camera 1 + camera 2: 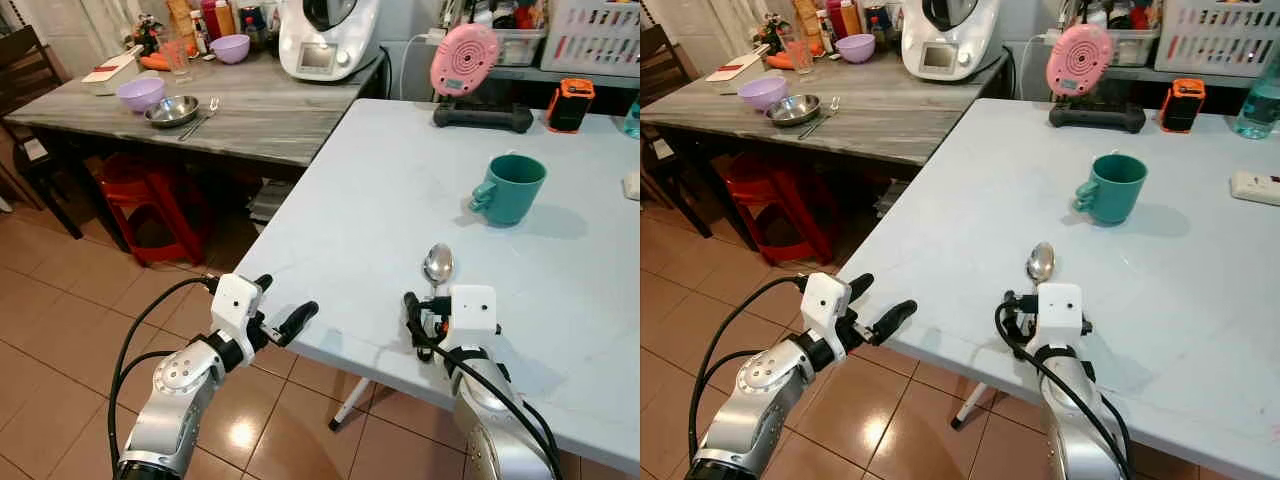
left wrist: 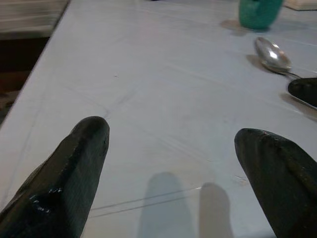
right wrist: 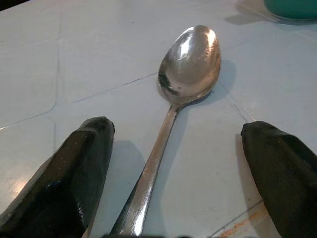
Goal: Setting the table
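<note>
The pale worktop (image 1: 380, 200) stretches out before me, mostly bare, so by my reckoning the table setting is only begun: a green mug (image 1: 510, 187) stands toward the far side and a spoon (image 3: 171, 114) lies near the front edge, bowl pointing at the mug, well apart from it. No plate or bowl is laid here yet. Those seem to wait on the grey side worktop (image 1: 250, 110) to my left, where I see a purple bowl (image 1: 141, 94), a steel bowl (image 1: 172, 110) and a fork (image 1: 200, 118). At the back stand a pink round gadget (image 1: 463, 60) and an orange box (image 1: 571, 103), out of my way. My right gripper (image 3: 176, 163) hangs low over the spoon's handle, jaws spread to either side and not touching it. My left gripper (image 2: 171, 168) hovers at the front edge, jaws spread, holding nothing.
</note>
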Available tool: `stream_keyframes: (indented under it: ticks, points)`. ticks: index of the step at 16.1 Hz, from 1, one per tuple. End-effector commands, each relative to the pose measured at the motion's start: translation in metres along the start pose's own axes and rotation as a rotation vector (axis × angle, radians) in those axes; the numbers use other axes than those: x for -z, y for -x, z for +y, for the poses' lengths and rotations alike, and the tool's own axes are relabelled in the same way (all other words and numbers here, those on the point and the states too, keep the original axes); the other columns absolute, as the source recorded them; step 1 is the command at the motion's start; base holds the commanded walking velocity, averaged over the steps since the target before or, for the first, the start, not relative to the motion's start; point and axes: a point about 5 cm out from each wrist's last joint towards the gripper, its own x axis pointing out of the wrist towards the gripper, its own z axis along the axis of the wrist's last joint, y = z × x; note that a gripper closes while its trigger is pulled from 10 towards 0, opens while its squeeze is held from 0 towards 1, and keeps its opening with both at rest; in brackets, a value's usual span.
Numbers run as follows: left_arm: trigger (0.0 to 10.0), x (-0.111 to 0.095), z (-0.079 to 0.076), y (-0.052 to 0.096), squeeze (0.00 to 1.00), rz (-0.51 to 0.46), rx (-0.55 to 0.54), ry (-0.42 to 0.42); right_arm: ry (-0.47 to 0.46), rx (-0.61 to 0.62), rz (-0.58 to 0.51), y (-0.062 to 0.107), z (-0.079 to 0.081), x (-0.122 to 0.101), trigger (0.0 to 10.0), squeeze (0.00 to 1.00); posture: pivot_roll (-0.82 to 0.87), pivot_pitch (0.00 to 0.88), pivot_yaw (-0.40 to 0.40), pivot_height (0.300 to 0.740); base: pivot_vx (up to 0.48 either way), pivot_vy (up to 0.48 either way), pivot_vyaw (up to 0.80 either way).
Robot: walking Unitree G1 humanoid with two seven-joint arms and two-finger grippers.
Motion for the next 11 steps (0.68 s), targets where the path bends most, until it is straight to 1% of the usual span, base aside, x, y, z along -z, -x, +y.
stream_keyframes:
  ticks: [1, 2, 3, 4, 5, 6, 8, 10, 11]
  points:
    - [10.0, 0.001, 0.002, 0.002, 0.00, 0.014, 0.012, -0.003, -0.009, 0.010, 0.012, 0.000, 0.002, -0.001, 10.0, 0.00, -0.04, 0.000, 0.082, 0.740, 0.000, 0.000, 0.00]
    - [10.0, 0.001, 0.001, 0.001, 0.00, 0.022, 0.059, 0.009, 0.011, 0.034, 0.021, -0.004, 0.000, -0.003, 10.0, 0.00, -0.04, 0.000, 0.082, 0.740, 0.000, 0.000, 0.00]
    - [10.0, 0.000, -0.001, 0.001, 0.00, 0.017, 0.087, 0.008, 0.005, 0.037, 0.015, -0.006, 0.000, -0.006, 10.0, 0.00, -0.04, 0.000, 0.082, 0.740, 0.000, 0.000, 0.00]
    - [10.0, -0.002, -0.002, 0.001, 0.00, 0.013, 0.124, 0.016, 0.019, 0.038, 0.004, -0.009, 0.000, -0.011, 10.0, 0.00, -0.04, 0.000, 0.082, 0.740, 0.000, 0.000, 0.00]
    - [10.0, -0.003, -0.002, 0.001, 0.00, 0.014, 0.142, 0.018, 0.022, 0.039, 0.002, -0.012, 0.000, -0.014, 10.0, 0.00, -0.04, 0.000, 0.082, 0.740, 0.000, 0.000, 0.00]
    - [10.0, -0.004, -0.002, 0.000, 0.00, 0.017, 0.161, 0.009, 0.026, 0.043, 0.000, -0.016, 0.000, -0.017, 10.0, 0.00, -0.06, 0.000, 0.100, 0.740, 0.000, 0.000, 0.00]
    - [10.0, -0.004, -0.002, 0.000, 0.00, 0.026, 0.185, -0.018, 0.026, 0.047, 0.008, -0.021, 0.003, -0.019, 10.0, 0.00, -0.06, 0.000, 0.100, 0.740, 0.000, 0.000, 0.00]
    - [10.0, -0.004, -0.001, 0.000, 0.00, 0.024, 0.174, -0.028, -0.006, 0.039, 0.057, -0.025, 0.008, -0.015, 10.0, 0.00, -0.06, 0.000, 0.100, 0.740, 0.000, 0.000, 0.00]
    - [10.0, -0.004, 0.000, -0.001, 0.00, 0.024, 0.172, -0.028, -0.014, 0.034, 0.072, -0.026, 0.010, -0.014, 10.0, 0.00, -0.05, 0.000, 0.088, 0.740, 0.000, 0.000, 0.00]
